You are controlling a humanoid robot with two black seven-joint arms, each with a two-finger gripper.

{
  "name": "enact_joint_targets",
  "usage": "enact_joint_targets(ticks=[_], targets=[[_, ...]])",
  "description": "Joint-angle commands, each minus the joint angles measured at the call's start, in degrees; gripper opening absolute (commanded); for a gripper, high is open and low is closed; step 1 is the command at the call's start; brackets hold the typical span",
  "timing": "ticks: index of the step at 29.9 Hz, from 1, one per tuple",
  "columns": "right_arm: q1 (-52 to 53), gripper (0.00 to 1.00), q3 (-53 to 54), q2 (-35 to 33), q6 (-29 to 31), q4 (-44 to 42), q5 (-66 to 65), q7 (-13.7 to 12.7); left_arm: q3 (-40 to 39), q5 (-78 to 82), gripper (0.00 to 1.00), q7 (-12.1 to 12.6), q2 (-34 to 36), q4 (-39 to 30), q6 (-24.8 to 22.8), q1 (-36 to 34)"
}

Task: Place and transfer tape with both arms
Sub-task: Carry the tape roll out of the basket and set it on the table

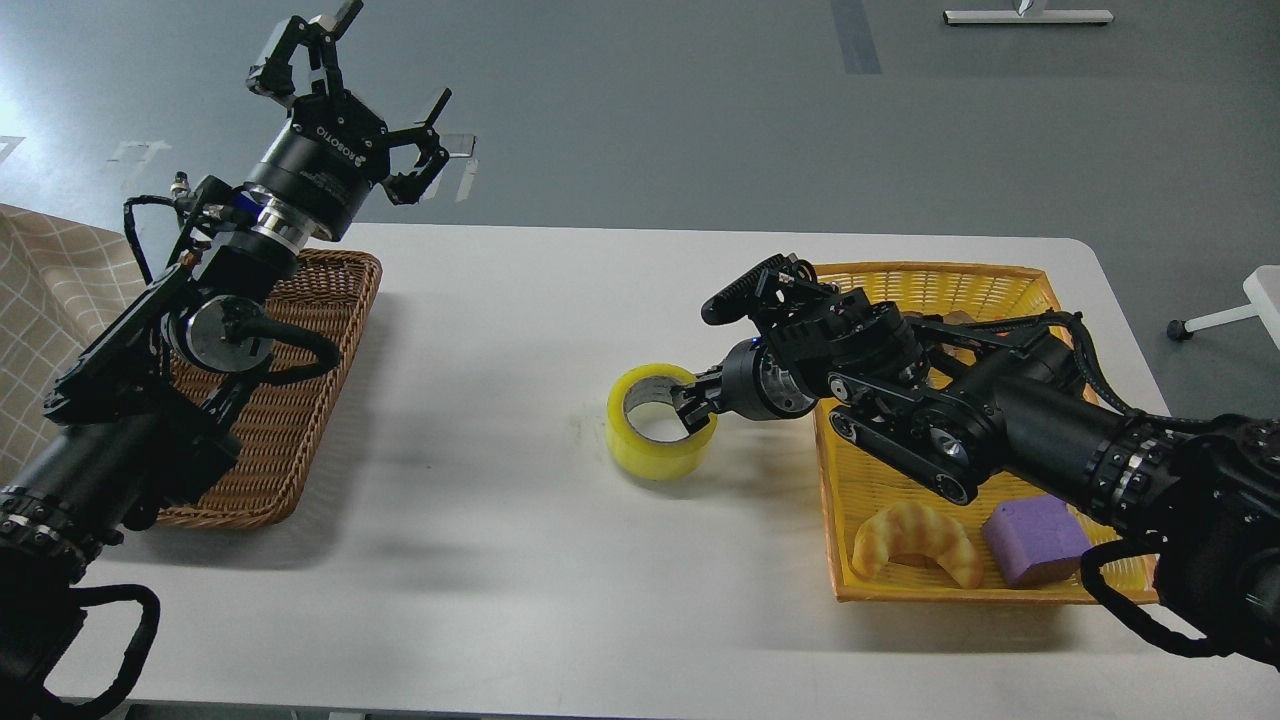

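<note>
The yellow tape roll [650,450] sits at the middle of the white table [480,560], its grey-white core facing up. My right gripper [693,402] is shut on the roll's right wall, with one finger inside the core. The roll looks to be resting on or just above the table. My left gripper [345,95] is open and empty, raised high above the far end of the brown wicker basket [300,400] on the left.
A yellow basket [890,470] at the right holds a croissant toy [915,540], a purple block [1035,540] and a green item partly hidden by my right arm. A checked cloth [50,300] lies at the far left.
</note>
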Motion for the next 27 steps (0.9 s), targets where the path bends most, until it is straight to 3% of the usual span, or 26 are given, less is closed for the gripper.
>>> enact_joint_targets(ticks=[1,10,12,14,16,18,20,27], targets=[[-0.41,0.00,0.00,0.00,0.01,0.00,-0.09,0.00,0.00,0.00,0.98,0.00,0.00,0.00,0.00,0.00],[-0.58,0.00,0.09,0.00,0.01,0.00,0.00,0.00,0.00,0.00,0.98,0.00,0.00,0.00,0.00,0.00],[-0.85,0.30,0.35,0.00,0.01,0.09,0.00,0.00,0.00,0.00,0.98,0.00,0.09,0.00,0.00,0.00],[-1.11,0.44,0.53,0.00,0.01,0.18,0.00,0.00,0.00,0.00,0.98,0.00,0.09,0.00,0.00,0.00],[-1.38,0.49,0.53,0.00,0.01,0.18,0.00,0.00,0.00,-0.09,0.98,0.00,0.09,0.00,0.00,0.00],[-1.38,0.70,0.62,0.00,0.01,0.18,0.00,0.00,0.00,0.00,0.98,0.00,0.09,0.00,0.00,0.00],[-1.11,0.81,0.71,0.00,0.01,0.18,0.00,0.00,0.00,-0.09,0.98,0.00,0.09,0.00,0.00,0.00],[-0.15,0.93,1.32,0.00,0.01,0.53,0.18,0.00,0.00,0.00,0.98,0.00,0.09,0.00,0.00,0.00]])
